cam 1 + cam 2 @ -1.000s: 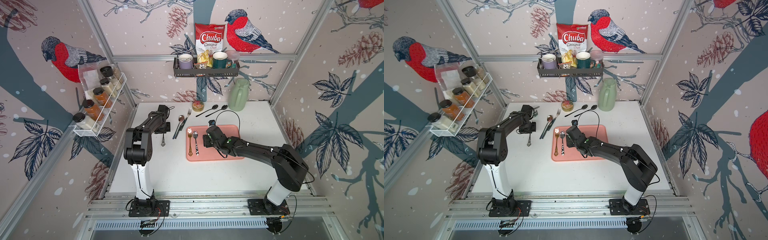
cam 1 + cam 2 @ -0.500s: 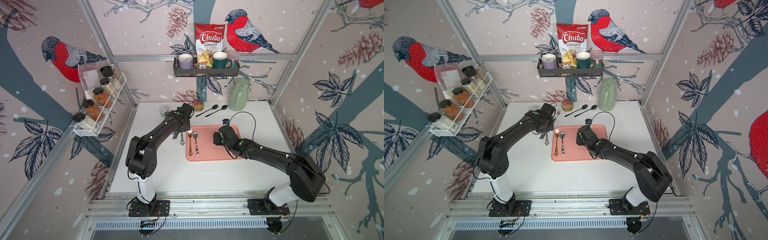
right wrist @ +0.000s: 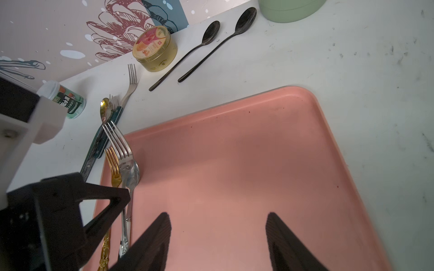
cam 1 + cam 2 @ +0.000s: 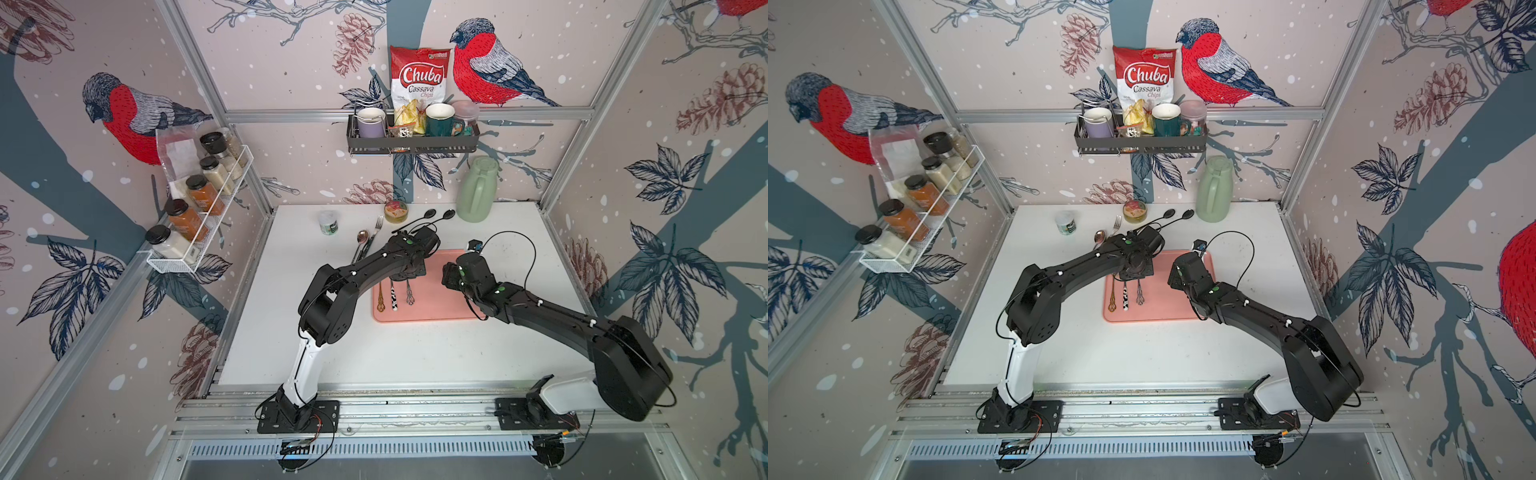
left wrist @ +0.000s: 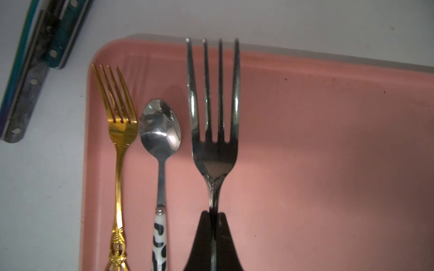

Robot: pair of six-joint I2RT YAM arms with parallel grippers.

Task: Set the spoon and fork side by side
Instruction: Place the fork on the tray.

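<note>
White tabletop [image 4: 415, 357]; at twelve o'clock behind it stands a bag [image 4: 419, 83] reading "Chuba Cassava Chips". My left pincer [image 5: 214, 218] clenches a silver fork [image 5: 214, 140] over the pink tray [image 5: 305, 140], with the cow-print spoon [image 5: 160, 131] at its nine o'clock. My right pincer [image 3: 218, 220] gapes empty at three.

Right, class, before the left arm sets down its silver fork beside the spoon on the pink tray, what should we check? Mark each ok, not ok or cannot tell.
1. Left gripper shut on silver fork: ok.
2. Fork parallel to cow-patterned spoon: ok.
3. Gap between fork and spoon: ok.
4. Tines inside pink tray rim: cannot tell; they cross it in the left wrist view.
5. Right gripper open, empty, clear of the cutlery: ok.
</note>
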